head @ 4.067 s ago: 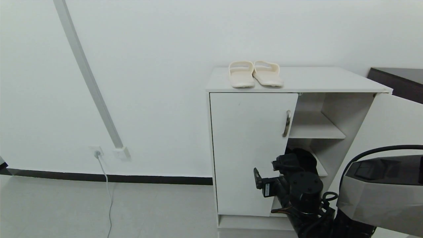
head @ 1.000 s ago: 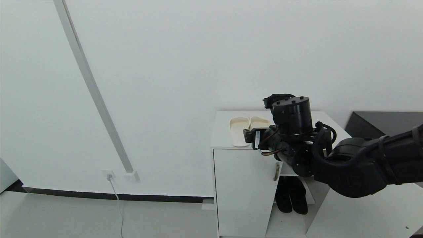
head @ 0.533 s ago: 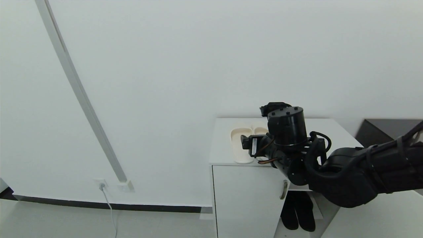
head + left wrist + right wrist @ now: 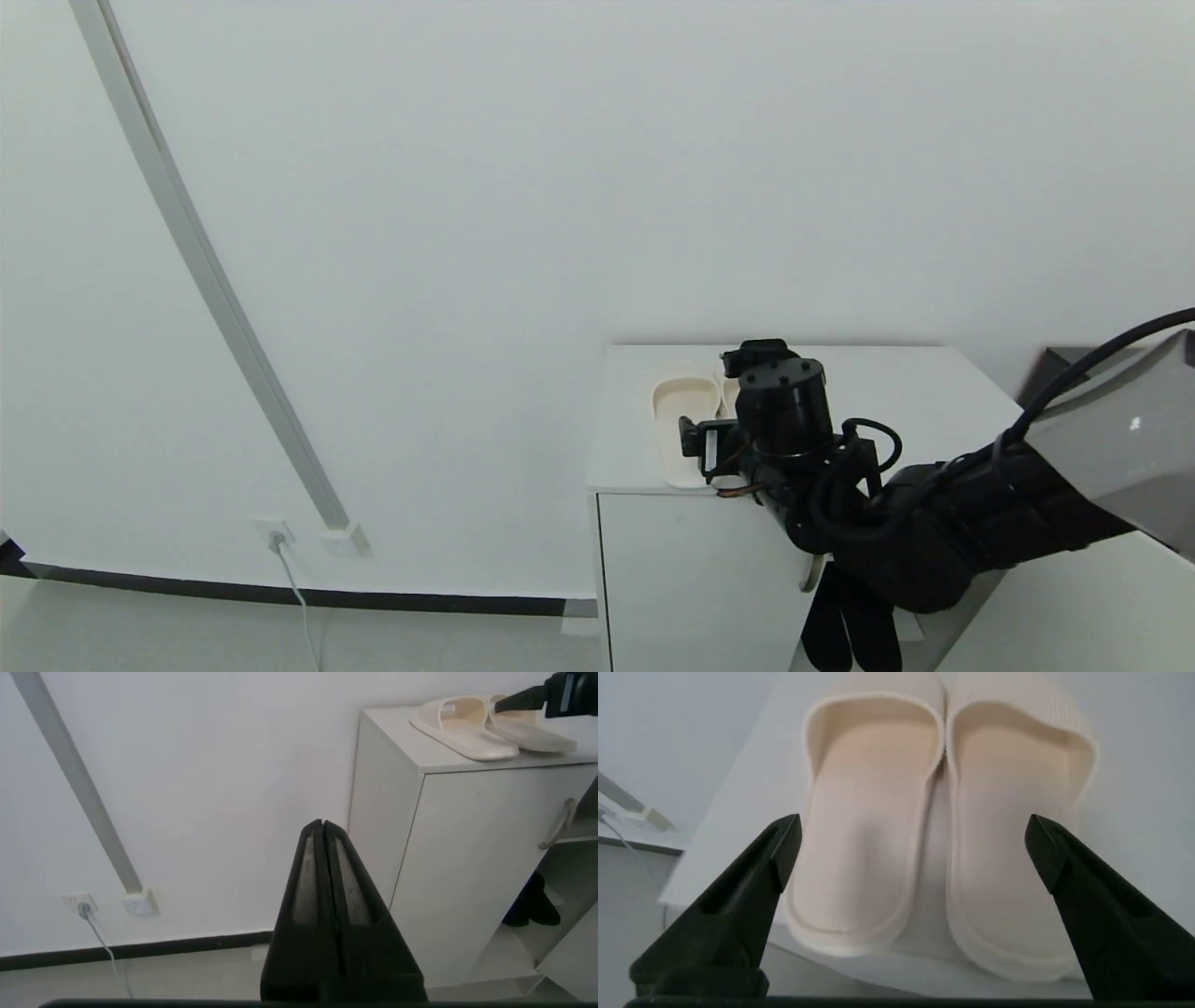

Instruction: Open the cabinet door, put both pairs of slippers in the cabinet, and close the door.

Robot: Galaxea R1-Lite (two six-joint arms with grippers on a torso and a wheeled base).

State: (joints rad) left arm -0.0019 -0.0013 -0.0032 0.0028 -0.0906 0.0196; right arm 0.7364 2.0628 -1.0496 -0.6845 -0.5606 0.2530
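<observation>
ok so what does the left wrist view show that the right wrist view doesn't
Left wrist view's own: the left gripper with its fingers shut, the closed cabinet door and its handle, the black slippers low in the cabinet's open side, and the wall socket.
Right wrist view's own: a close look down into the footbeds of the cream slippers, with the right gripper open and its fingers framing the pair.
Shared: the cream slippers side by side on the cabinet top, and the right gripper by them.

Right arm stretched forward, its jaws spread wide — left jaws pressed flat together
</observation>
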